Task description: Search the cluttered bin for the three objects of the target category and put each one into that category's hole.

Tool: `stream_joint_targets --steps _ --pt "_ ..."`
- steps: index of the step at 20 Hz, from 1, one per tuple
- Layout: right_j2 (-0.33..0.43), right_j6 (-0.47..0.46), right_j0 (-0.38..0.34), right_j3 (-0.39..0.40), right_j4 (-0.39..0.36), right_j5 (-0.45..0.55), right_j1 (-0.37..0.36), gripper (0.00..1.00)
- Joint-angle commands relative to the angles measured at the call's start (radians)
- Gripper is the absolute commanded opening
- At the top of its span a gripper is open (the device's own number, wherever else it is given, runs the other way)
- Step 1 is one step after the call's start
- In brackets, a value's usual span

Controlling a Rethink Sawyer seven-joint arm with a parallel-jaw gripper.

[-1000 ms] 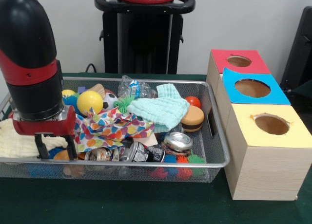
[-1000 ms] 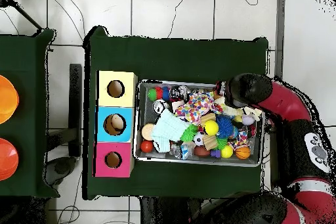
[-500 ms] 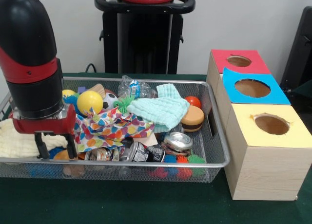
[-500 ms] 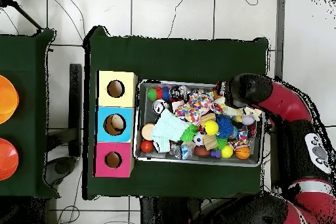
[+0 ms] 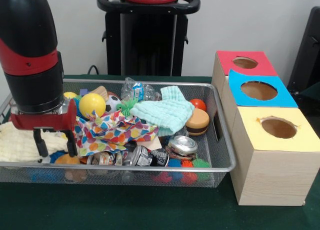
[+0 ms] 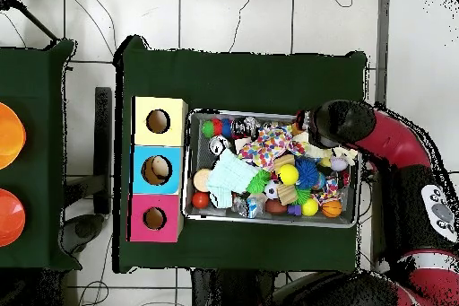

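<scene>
The wire mesh bin [image 5: 150, 167] holds a jumble of toys, cans and cloths. My gripper [image 5: 55, 146] hangs open at the bin's left end, its fingers just above a cream cloth [image 5: 17, 145] and an orange ball [image 5: 62, 160], gripping nothing. Beside it lie a polka-dot cloth [image 5: 112, 132], a yellow ball [image 5: 92, 105], a mint cloth [image 5: 162, 112], a toy burger [image 5: 197, 121], a red ball [image 5: 198, 104] and cans [image 5: 150, 157]. In the overhead view the arm's head [image 6: 341, 123] covers the gripper at the bin's [image 6: 269, 222] right end.
Three wooden boxes with round holes stand in a row beside the bin: red [image 5: 262, 67], blue [image 5: 280, 97], yellow [image 5: 300, 137]. In the overhead view they are yellow [image 6: 143, 109], blue [image 6: 141, 172] and pink [image 6: 139, 217]. A crushed plastic bottle [image 5: 137, 90] lies at the bin's far side.
The gripper has risen a little in the front view, still open. Nothing in the bin has moved.
</scene>
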Motion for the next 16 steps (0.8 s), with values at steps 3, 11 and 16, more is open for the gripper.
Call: stream_joint_targets --steps 3,11,16 --pt "0.085 -0.036 -0.02 0.093 -0.03 -0.055 -0.031 1.0" --pt "0.085 -0.044 -0.015 0.069 -0.036 -0.049 -0.018 1.0" --pt "0.084 -0.037 -0.015 0.076 -0.035 -0.058 -0.019 1.0"
